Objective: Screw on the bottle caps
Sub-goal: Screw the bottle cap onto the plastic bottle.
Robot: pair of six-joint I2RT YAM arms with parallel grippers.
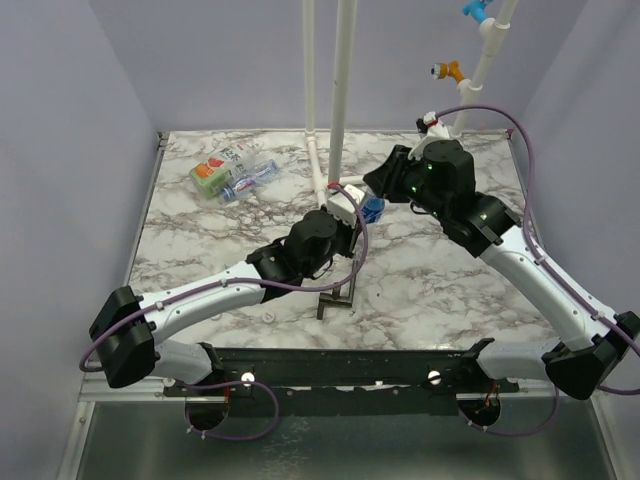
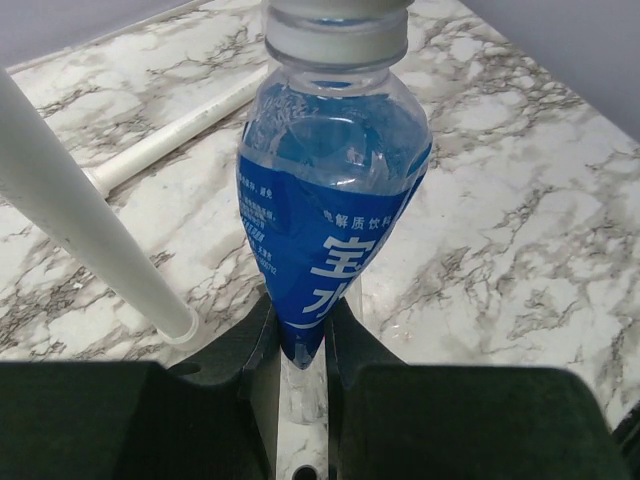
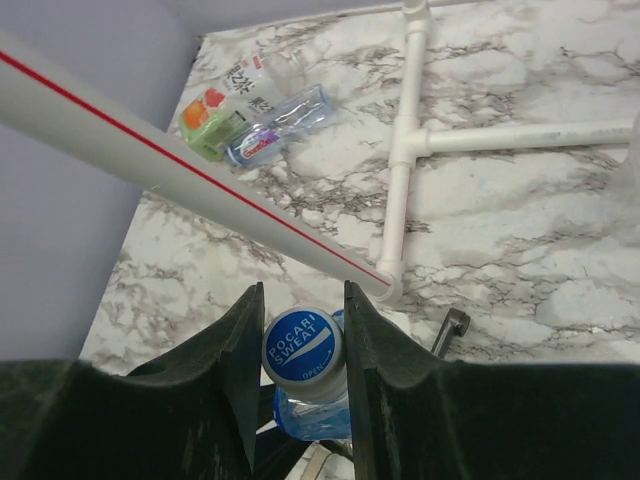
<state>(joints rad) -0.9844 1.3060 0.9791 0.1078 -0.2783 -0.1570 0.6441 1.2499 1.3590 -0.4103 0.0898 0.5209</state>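
Observation:
A small clear bottle (image 2: 330, 200) with a blue label is held upright over the table's middle, and my left gripper (image 2: 300, 320) is shut on its squeezed lower end. A white bottle cap with a blue printed top (image 3: 303, 345) sits on the bottle's neck. My right gripper (image 3: 302, 295) is shut on that cap from the right, one finger on each side. In the top view the bottle (image 1: 372, 208) shows between the left gripper (image 1: 345, 215) and the right gripper (image 1: 385, 190). No other caps can be made out.
Other bottles lie at the back left (image 1: 235, 172), one with a green, orange and red label (image 3: 205, 125). White pipes (image 1: 340, 90) rise just behind the held bottle, with a pipe tee (image 3: 410, 140) flat on the marble. A black T-shaped tool (image 1: 337, 295) lies near the front.

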